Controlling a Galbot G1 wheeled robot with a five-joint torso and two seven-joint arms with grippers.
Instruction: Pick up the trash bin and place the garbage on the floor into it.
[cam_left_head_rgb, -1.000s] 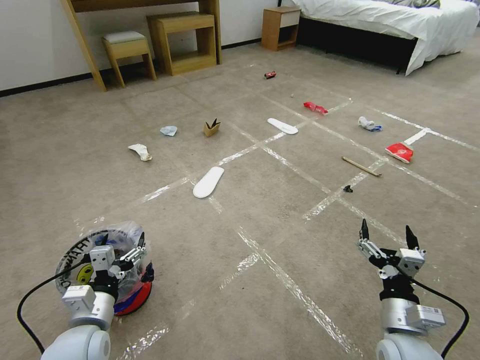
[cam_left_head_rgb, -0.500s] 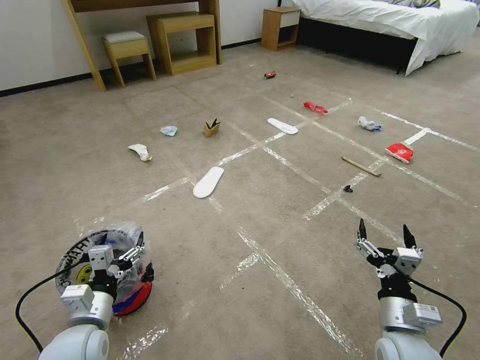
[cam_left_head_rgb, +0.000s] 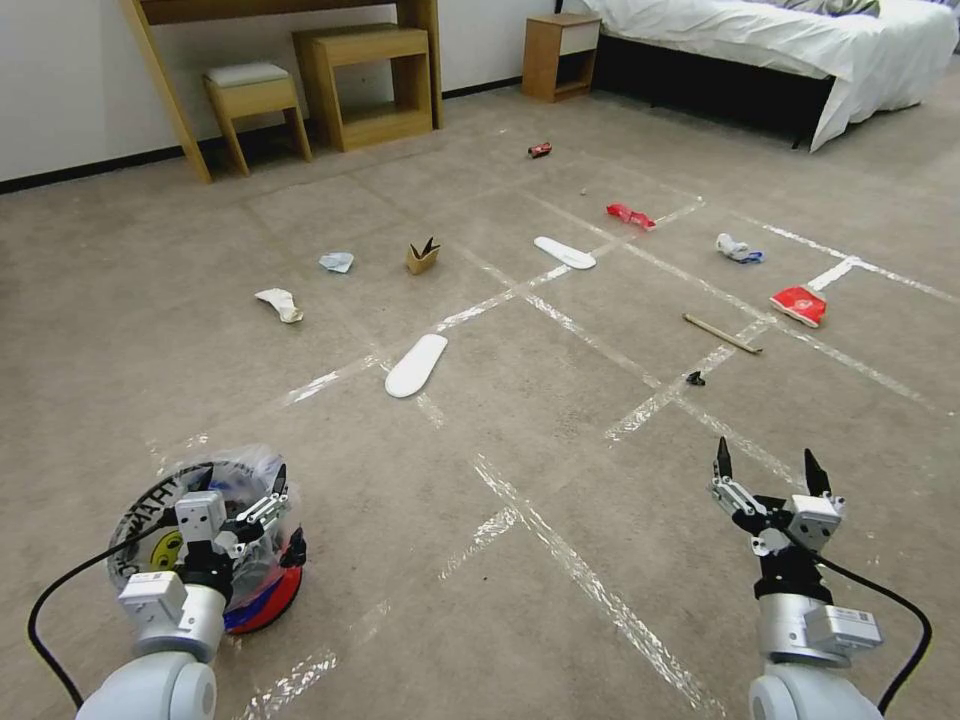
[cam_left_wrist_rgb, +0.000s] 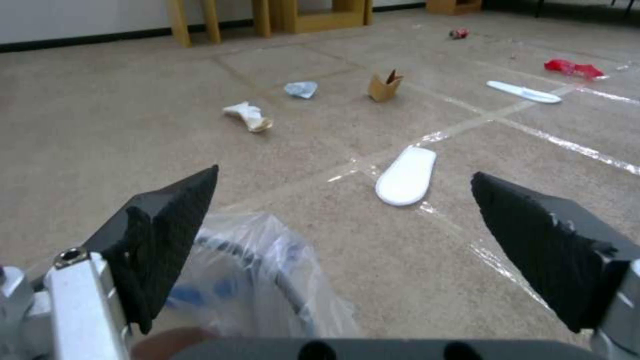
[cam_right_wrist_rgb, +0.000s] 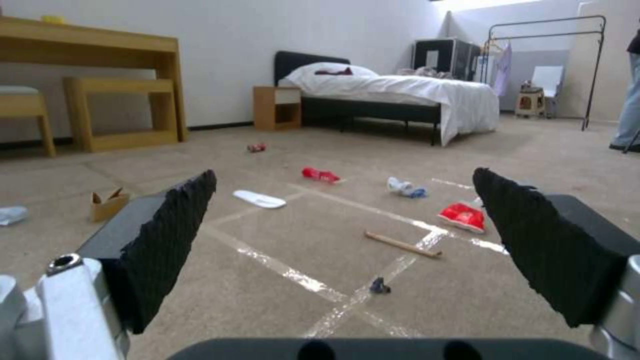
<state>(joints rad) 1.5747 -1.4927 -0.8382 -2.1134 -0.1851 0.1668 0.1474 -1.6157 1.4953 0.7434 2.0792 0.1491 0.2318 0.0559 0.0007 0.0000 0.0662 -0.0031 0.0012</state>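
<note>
Left gripper spread wide over the near rim of the trash bin, straddling bag and rim, likely lined up to clamp. Bin standing on the floor. Right gripper open, empty, low over carpet, probably waiting. Garbage such as the near slipper lying well ahead.

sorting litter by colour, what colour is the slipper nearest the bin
White. The slipper lies flat on the floor; the head view shows it best.
</note>
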